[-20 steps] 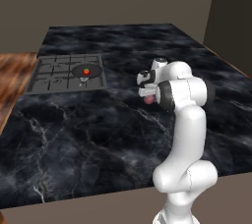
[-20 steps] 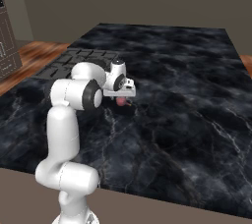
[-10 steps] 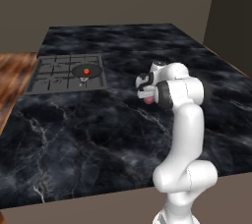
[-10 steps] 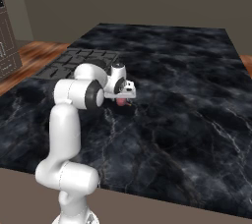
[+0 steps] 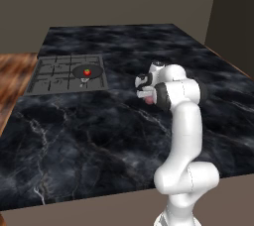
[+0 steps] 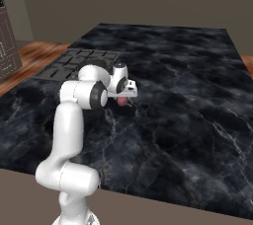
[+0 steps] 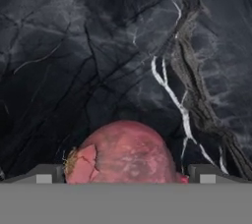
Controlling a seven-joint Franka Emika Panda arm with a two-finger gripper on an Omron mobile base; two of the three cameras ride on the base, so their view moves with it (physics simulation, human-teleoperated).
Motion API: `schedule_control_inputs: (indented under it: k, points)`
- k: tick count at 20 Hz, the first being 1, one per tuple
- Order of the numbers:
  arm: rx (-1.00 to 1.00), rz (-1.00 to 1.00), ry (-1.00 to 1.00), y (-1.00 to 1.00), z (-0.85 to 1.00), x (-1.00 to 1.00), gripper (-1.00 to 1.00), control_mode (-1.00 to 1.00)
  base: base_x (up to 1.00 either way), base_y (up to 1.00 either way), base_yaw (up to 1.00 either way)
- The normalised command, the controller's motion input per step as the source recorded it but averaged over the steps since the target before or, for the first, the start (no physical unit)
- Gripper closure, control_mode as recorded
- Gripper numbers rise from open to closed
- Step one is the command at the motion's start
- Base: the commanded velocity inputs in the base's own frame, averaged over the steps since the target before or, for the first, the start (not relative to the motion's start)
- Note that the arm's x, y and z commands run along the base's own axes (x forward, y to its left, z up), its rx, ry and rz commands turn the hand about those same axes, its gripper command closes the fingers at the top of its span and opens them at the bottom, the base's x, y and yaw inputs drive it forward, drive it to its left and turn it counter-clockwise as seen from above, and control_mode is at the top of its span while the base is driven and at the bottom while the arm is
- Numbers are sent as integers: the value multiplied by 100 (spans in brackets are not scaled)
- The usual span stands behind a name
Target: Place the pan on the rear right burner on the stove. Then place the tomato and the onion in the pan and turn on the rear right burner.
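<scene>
The claw (image 7: 123, 174) hangs low over the dark marbled bench (image 5: 89, 136), spread as wide as it goes, with one finger tip (image 7: 43, 175) on each side of the onion (image 7: 123, 156). In the hand view the onion sits squarely between the two tips, a gap showing on both sides, so nothing is gripped. Whether either tip touches its skin cannot be told. The onion's papery, frayed end points toward the left of that view.

From the left base view the onion (image 5: 149, 100) peeks out just below the claw (image 5: 145, 94), on the bare bench and well apart from the stove (image 5: 54, 79). From the right base view the onion (image 6: 122, 101) shows under the white hand, with the claw (image 6: 126, 96) pointing down over it.

Beyond that, the pan (image 5: 88, 72) sits on the stove's rear right burner with the tomato (image 5: 87, 72) inside it, up and to the left of the claw in the left base view. The stretch of bench between onion and stove is flat and bare.

The bench runs wide on all sides of the claw; its front edge lies near the robot's base, and its right edge is well off. A wooden floor (image 5: 12, 81) shows past the stove's left side.
</scene>
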Motion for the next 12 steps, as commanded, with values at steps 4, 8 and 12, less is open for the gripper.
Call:
schedule_control_inputs:
  k: [4, 8, 12]
  points:
    - [0, -2, 15, 0, -31, -1, -100, -100, 0, 0, 0]
    - [0, -6, 22, 0, -44, -19, -100, -100, 0, 0, 0]
    - [0, -10, 21, 0, -32, -34, 100, -100, 0, 0, 0]
